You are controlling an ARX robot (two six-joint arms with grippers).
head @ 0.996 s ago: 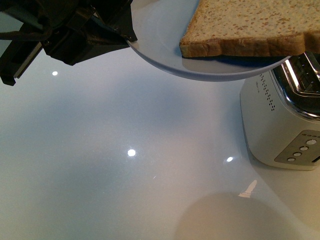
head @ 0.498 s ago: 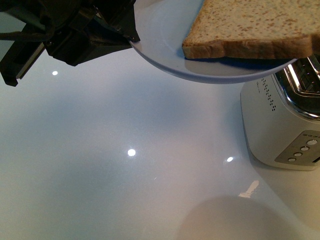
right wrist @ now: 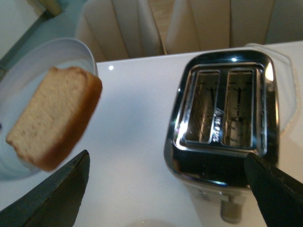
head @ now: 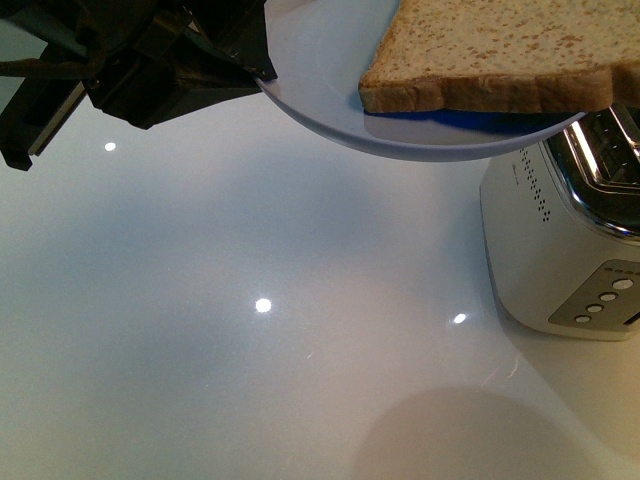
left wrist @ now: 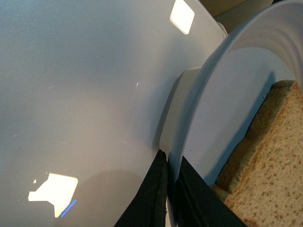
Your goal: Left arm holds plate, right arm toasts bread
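The left arm (head: 250, 62) has its fingers (left wrist: 152, 196) clenched on the rim of the plate (head: 320, 105). It holds the plate clear above the desk (head: 200, 300), probably to offer up the bread (head: 500, 50). The slice lies on the plate, overhanging its edge toward the toaster (head: 560, 230). The right arm (right wrist: 165, 158) hovers over the empty slots, fingers (right wrist: 52, 198) released and spread wide, grasping nothing.

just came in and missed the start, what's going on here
The left arm holds a pale plate in the air by its rim, jaws shut on it. A slice of brown bread lies on the plate, overhanging its edge, close to the toaster. The right arm hangs above with jaws open, holding nothing. Both toaster slots are empty.
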